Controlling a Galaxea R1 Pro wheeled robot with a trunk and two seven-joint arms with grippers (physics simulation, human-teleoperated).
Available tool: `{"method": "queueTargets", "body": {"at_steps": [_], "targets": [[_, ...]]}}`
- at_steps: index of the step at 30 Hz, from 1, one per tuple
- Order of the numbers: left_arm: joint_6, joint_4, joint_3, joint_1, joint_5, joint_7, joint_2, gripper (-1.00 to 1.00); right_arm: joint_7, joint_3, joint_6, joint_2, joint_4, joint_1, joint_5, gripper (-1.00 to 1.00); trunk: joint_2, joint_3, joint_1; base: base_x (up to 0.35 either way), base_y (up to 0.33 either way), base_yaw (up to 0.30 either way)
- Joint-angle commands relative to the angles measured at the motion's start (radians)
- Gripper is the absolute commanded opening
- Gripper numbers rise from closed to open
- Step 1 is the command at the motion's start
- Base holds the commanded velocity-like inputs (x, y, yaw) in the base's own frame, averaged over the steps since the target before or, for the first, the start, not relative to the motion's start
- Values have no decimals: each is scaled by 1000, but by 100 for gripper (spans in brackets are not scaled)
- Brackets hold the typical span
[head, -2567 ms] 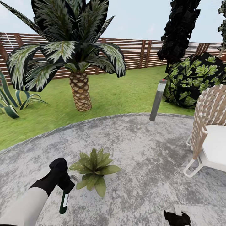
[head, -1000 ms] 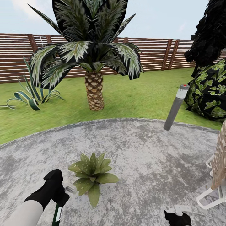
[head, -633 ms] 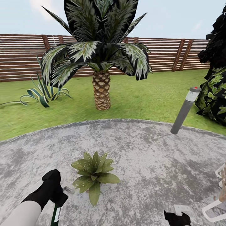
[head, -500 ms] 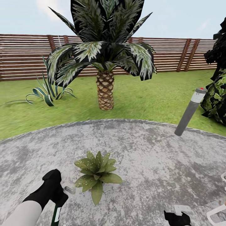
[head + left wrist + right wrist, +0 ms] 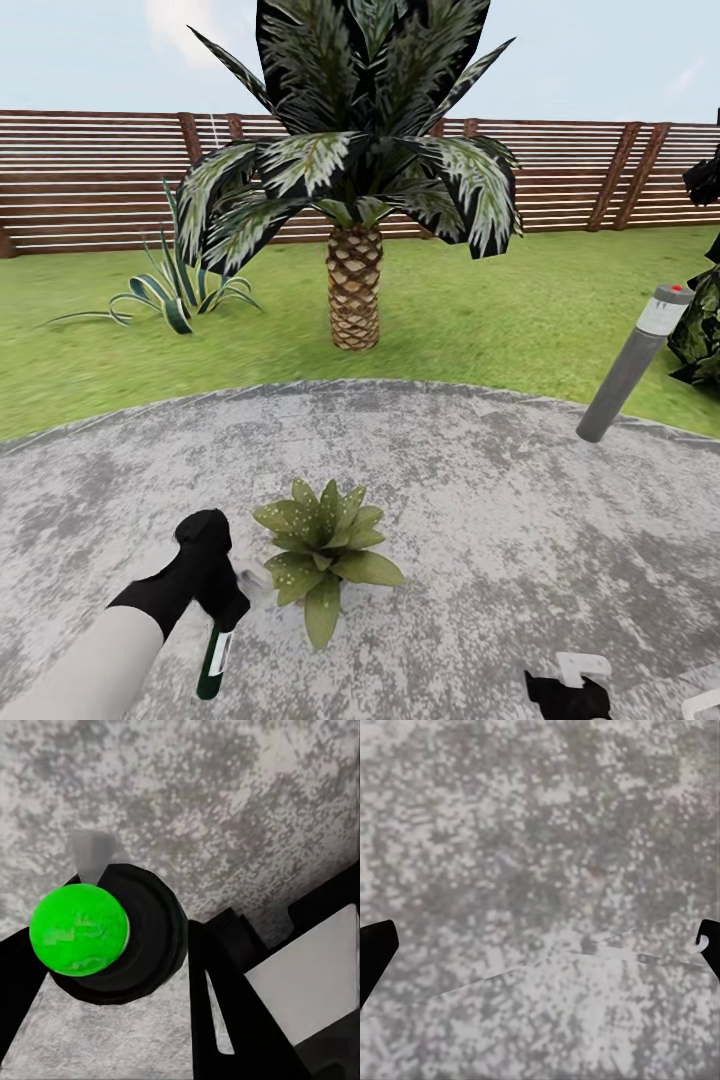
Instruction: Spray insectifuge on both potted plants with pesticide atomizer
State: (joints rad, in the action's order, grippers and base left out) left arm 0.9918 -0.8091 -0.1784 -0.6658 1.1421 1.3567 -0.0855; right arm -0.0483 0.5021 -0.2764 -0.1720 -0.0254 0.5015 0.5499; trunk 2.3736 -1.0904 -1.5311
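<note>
The left gripper (image 5: 222, 612) is closed on the pesticide atomizer (image 5: 213, 660), just beside the potted plant (image 5: 322, 545) on the patio (image 5: 500, 520). The right gripper (image 5: 566, 697) seems wide open and holds nothing.

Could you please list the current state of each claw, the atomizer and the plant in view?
left claw: shut on the pesticide atomizer
pesticide atomizer: held off the patio, hanging downward, top lit green
right claw: open, empty
potted plant: upright on the patio, beside the left claw

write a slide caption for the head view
Left gripper holds the pesticide atomizer beside a potted plant on the paved patio.
</note>
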Motion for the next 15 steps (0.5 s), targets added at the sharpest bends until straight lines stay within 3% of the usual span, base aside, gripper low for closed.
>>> {"method": "queueTargets", "body": {"at_steps": [1, 6, 8, 15], "targets": [[10, 0, -8, -14, 13, 21, 4, -100, -4, 9, -1, -1, 0, 0, 6, 100, 0, -1, 0, 0, 0, 0], [11, 36, -17, -91, 79, 54, 46, -100, -4, 9, -1, -4, 1, 0, 4, 100, 0, -1, 0, 0, 0, 0], [9, 68, -18, -125, 101, 138, 58, -100, -4, 9, -1, -4, 1, 0, 4, 100, 0, -1, 0, 0, 0, 0], [10, 64, -12, -117, 124, 178, 43, -100, -4, 9, -1, -4, -1, 0, 6, 100, 0, -1, 0, 0, 0, 0]]}}
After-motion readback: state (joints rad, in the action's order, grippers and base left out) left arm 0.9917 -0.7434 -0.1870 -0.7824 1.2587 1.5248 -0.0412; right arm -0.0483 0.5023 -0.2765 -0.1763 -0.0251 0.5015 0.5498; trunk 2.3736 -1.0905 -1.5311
